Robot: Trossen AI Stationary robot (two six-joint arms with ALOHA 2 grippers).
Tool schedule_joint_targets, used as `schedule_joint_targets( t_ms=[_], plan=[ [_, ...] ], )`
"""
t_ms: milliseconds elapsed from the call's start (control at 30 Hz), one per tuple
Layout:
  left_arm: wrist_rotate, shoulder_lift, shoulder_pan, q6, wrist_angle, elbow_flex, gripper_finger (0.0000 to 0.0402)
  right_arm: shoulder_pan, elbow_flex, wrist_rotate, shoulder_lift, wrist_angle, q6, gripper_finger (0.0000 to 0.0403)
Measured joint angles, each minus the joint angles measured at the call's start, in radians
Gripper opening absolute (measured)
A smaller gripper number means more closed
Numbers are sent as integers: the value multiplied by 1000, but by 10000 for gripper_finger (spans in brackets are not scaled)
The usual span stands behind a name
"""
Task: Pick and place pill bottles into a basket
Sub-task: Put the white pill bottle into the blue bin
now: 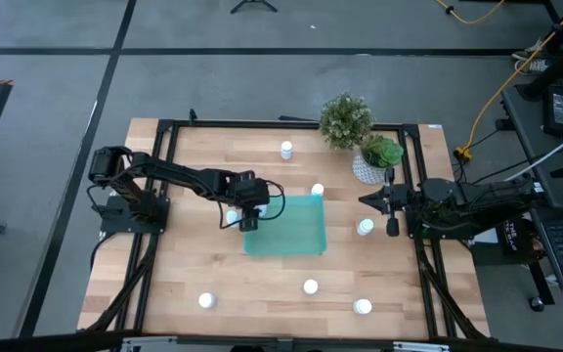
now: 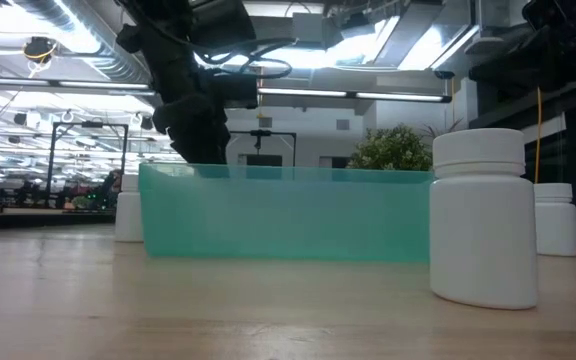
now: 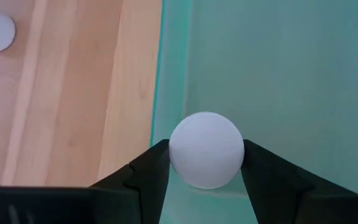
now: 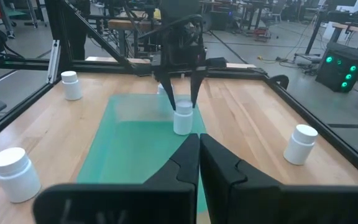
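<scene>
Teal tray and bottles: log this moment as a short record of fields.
left gripper: shut on a pill bottle, over the tray's left edge
tray: teal, mid-table; no other bottle seen inside
right gripper: shut, holding nothing, waiting at the table's right
loose bottles: at least seven on the wood around the tray
plants: far side of the table

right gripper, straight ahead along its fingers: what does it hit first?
Probably the pill bottle held by the left gripper at the basket's far end. The right gripper points across the basket, though height is unclear.
</scene>
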Motion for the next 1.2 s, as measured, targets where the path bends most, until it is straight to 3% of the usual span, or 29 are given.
schedule_joint_targets(
  t_ms=[633,1067,1200],
  plan=[
    [-35,-17,-29,3,-2,1,203,0,0,0,0,0,0,16],
    [-136,-102,-59,44,-232,103,202,0,0,0,-1,0,0,16],
    [-135,-148,-61,-23,-350,103,201,0,0,0,-1,0,0,16]
  ],
)
